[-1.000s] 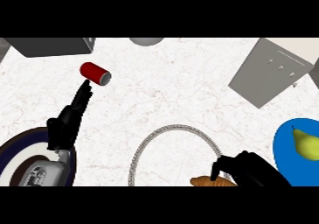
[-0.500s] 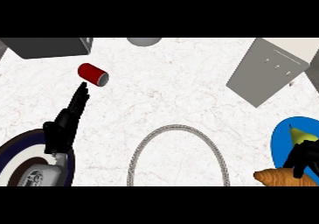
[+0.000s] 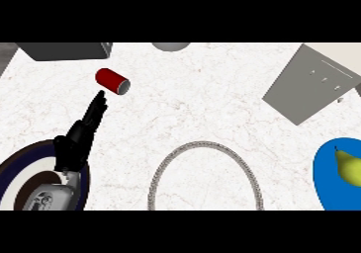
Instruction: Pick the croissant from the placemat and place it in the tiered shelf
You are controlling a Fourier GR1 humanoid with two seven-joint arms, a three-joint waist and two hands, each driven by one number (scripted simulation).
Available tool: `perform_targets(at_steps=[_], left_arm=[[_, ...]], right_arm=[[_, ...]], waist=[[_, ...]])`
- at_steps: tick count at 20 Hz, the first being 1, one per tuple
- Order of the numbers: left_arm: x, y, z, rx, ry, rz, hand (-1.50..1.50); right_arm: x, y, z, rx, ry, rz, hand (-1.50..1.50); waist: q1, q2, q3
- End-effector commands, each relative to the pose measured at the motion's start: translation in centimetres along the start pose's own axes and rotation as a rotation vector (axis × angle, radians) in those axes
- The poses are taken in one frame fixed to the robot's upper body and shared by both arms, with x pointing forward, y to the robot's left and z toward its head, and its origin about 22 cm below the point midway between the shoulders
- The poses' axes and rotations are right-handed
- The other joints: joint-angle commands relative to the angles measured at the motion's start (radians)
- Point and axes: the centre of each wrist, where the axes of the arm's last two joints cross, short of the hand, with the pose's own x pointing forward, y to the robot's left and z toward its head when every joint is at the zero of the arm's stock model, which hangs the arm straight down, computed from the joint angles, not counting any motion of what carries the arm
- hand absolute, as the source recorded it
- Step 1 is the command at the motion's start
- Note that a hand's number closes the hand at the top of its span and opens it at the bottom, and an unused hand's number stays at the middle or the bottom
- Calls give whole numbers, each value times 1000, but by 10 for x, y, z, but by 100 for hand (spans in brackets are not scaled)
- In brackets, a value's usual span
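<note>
Left hand (image 3: 84, 129) rests with fingers straight, just short of the red can (image 3: 112, 81). Right hand and croissant are both out of view. My guess is the croissant could clip the tiered shelf (image 3: 308, 83) edge when it's brought over.

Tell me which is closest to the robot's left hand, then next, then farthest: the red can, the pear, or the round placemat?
From the left hand, in the head view:
1. Red can, lying just beyond the fingertips, upper left.
2. Round placemat, at the bottom middle, to the hand's right.
3. Pear, on the blue plate at the far right edge.
</note>
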Motion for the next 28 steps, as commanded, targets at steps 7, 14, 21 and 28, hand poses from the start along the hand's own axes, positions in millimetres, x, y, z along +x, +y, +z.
perform_targets(at_steps=[7, 14, 21, 28], left_arm=[[-6, -6, -6, -45, -4, 7, 0], [-5, -5, -10, -55, -34, 7, 0], [15, -23, -12, -64, -38, -10, 0], [5, -13, -20, -51, -37, -16, 0]], right_arm=[[19, -69, -12, -186, 52, 46, 150], [23, -81, -43, -279, 55, 76, 150], [2, -101, -70, -317, 49, 127, 150], [-5, -96, -93, -368, -9, 187, 150]], waist=[[52, 10, -1], [60, 11, -1], [84, 15, 0], [68, 13, 0]])
